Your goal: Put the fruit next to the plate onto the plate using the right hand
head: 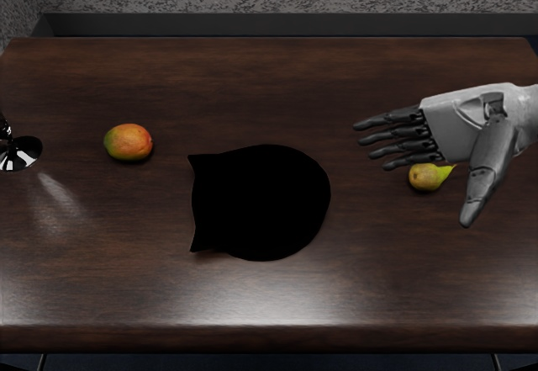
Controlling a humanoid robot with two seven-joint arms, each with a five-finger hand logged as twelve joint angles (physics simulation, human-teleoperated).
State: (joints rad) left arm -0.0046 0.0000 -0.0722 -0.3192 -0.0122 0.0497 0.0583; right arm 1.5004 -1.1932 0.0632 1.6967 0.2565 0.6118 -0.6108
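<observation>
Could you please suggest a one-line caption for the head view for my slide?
Open right hand poised by the pear right of the black plate; a mango lies to the plate's left.

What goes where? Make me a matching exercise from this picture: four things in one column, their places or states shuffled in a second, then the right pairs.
Things
1. mango
2. pear
3. plate
4. right hand

Places or states
A. black, in the middle of the table
B. on the left part of the table, apart from the plate
C. reaches in from the picture's right edge, fingers spread, holding nothing
D. right of the plate, by the hand's fingers

Pairs: 1-B, 2-D, 3-A, 4-C
</observation>
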